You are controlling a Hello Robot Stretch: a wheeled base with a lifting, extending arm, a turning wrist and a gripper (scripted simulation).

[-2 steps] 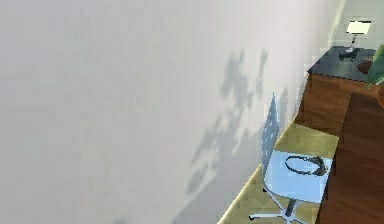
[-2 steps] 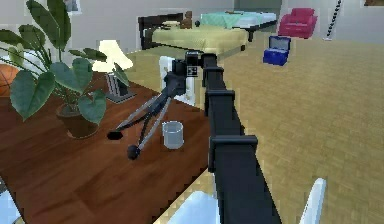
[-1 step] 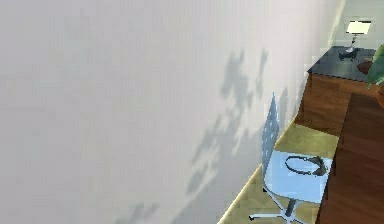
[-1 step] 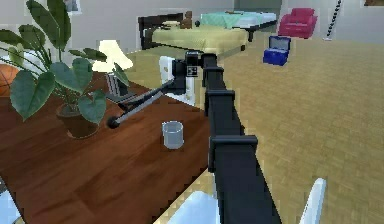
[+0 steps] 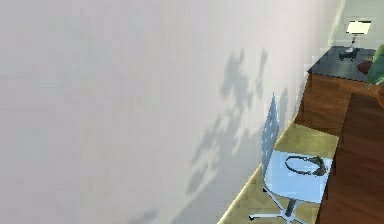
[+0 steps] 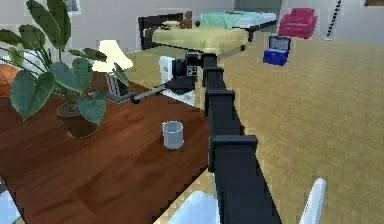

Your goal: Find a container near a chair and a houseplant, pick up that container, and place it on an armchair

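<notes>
No readable text, numbers or signs anywhere tbh. Closest thing is the black marks on the two small white squares just right of the gripper, not letters.

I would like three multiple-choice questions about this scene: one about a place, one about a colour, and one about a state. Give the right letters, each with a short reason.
1. Where does the small grey cup stand?
A) on a shelf
B) on the wooden table
C) on a stool

2. What colour is the armchair far back in the arm side view?
A) green
B) black
C) pink

3. How does the houseplant stand?
A) upright
B) lying on its side
C) upside down

Answers:
1 B: brown tabletop lies all around the cup.
2 C: it is bright pink against the far wall.
3 A: its leaves rise above the tabletop.
</notes>
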